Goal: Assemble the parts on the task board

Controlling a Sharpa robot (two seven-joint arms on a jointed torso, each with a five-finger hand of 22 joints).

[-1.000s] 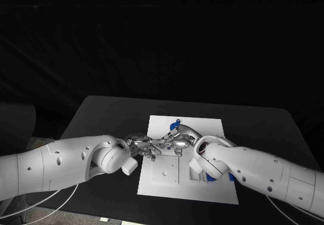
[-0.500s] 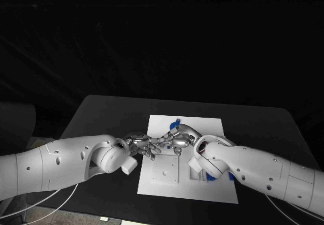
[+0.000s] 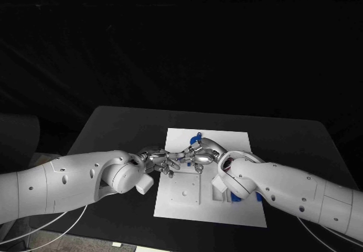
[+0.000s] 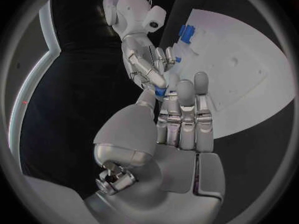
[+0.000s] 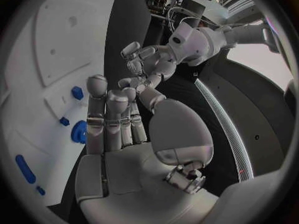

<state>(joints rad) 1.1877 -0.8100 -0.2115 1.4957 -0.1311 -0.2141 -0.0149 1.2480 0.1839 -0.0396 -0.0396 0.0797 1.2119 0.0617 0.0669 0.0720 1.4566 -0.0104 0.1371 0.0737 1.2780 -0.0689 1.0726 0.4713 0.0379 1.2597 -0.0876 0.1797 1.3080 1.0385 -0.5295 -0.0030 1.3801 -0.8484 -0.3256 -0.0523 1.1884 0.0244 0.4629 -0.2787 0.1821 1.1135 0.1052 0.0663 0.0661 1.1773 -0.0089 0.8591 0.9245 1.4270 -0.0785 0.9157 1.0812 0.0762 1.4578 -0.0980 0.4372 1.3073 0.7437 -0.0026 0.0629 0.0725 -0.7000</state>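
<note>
Both hands meet fingertip to fingertip above the middle of the white task board (image 3: 227, 137). In the left wrist view a small blue part (image 4: 161, 92) sits pinched at the fingertips of my left hand (image 4: 181, 114). The fingers of my right hand (image 4: 146, 67) reach down onto the same part. Whether the right hand grips it or only touches it is unclear. From the head view my left hand (image 3: 157, 161) and right hand (image 3: 203, 154) are tightly bunched together. The right wrist view shows my right hand (image 5: 115, 119) with its fingers bent toward the thumb, meeting the left hand (image 5: 146, 64).
A blue part (image 3: 195, 140) stands at the board's far edge, and more blue parts (image 3: 238, 197) lie under my right forearm. Several blue parts (image 5: 79, 132) lie on the board beside the right hand. Black table (image 3: 113, 126) surrounds the board.
The two hands have stayed together over the board, and have hardly moved. The board and its parts have not moved.
</note>
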